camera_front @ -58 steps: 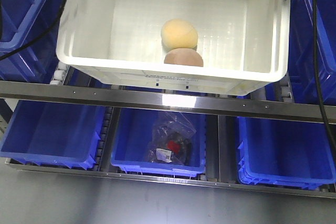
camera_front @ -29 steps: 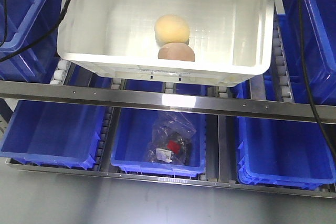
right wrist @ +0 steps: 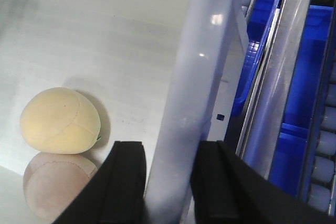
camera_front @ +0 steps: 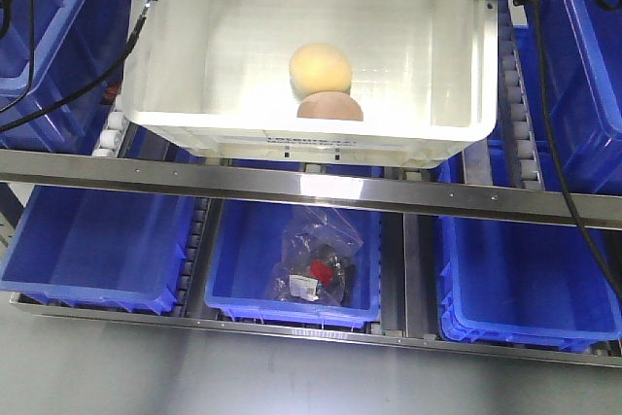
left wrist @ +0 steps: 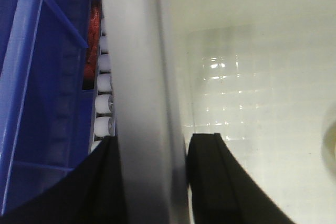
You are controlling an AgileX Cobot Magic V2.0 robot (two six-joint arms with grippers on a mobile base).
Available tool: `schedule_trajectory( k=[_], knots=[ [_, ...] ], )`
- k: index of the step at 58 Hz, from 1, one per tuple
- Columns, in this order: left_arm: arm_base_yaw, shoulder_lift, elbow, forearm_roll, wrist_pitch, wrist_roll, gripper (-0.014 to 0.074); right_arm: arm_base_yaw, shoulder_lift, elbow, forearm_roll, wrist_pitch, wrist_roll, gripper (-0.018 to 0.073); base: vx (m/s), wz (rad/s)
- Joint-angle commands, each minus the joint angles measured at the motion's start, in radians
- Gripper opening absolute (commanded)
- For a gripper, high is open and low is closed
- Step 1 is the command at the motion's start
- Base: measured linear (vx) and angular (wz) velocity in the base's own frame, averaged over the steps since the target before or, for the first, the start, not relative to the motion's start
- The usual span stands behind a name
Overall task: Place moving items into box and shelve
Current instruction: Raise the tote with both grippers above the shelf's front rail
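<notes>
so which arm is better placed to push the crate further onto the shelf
Neither alone: the left gripper straddles one rim of the white crate and the right gripper the opposite rim, so likely both together.

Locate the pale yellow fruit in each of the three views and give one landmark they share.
Exterior front-facing: the pale yellow fruit lies upper centre inside the white crate, touching the reddish-pink fruit just in front of it.
Left wrist: only a yellowish sliver at the right edge, possibly the fruit; too little to tell.
Right wrist: pale yellow fruit lower left on the crate floor.
Shared landmark: the white crate, whose side walls both grippers straddle.
</notes>
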Motion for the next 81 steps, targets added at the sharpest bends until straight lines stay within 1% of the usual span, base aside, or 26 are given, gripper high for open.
schedule_trajectory(
  k=[1,7,14,19,37,48,54,60,65,71,77,81],
  knots=[
    [-0.004,-0.052,-0.034,0.033,-0.086,0.008,0.0002,0.006,-0.068,-0.047,0.057,-0.1,-0.035,-0.0002,0.0,0.0],
    [-0.004,-0.051,-0.034,0.033,-0.07,0.009,0.0002,0.006,-0.068,-0.047,0.057,-0.082,-0.024,-0.0002,0.0,0.0],
    [-0.004,-0.054,-0.034,0.035,-0.047,0.009,0.0002,0.006,-0.068,-0.047,0.057,-0.073,0.02,-0.0002,0.0,0.0],
    [-0.004,-0.058,-0.034,0.036,-0.046,0.009,0.0002,0.006,-0.068,-0.047,0.057,-0.077,0.019,-0.0002,0.0,0.0],
    [-0.004,-0.058,-0.034,0.035,-0.108,0.009,0.0002,0.006,-0.068,-0.047,0.056,-0.083,0.009,-0.0001,0.0,0.0],
    [-0.004,-0.058,-0.034,-0.025,-0.112,0.009,0.0004,0.006,-0.068,-0.047,0.056,-0.09,0.011,0.0022,0.0,0.0],
    [-0.004,-0.058,-0.034,-0.027,-0.113,0.011,0.0017,0.006,-0.068,-0.047,0.056,-0.103,0.012,0.0066,0.0,0.0],
    [-0.004,-0.058,-0.034,-0.027,-0.115,0.038,0.0068,0.006,-0.068,-0.047,0.056,-0.111,0.013,0.013,0.0,0.0],
    [-0.004,-0.058,-0.034,-0.027,-0.122,0.043,0.0139,0.006,-0.068,-0.047,0.056,-0.112,0.013,0.0192,0.0,0.0],
    [-0.004,-0.058,-0.034,-0.031,-0.137,0.042,0.0248,0.006,-0.068,-0.047,0.056,-0.112,0.017,0.0267,0.0,0.0],
    [-0.004,-0.058,-0.034,-0.057,-0.156,0.041,0.0365,0.006,-0.067,-0.047,0.056,-0.115,0.017,0.0325,0.0,0.0],
    [-0.004,-0.058,-0.034,-0.077,-0.161,0.04,0.0428,0.006,-0.067,-0.047,0.056,-0.12,0.017,0.0365,0.0,0.0]
  ],
)
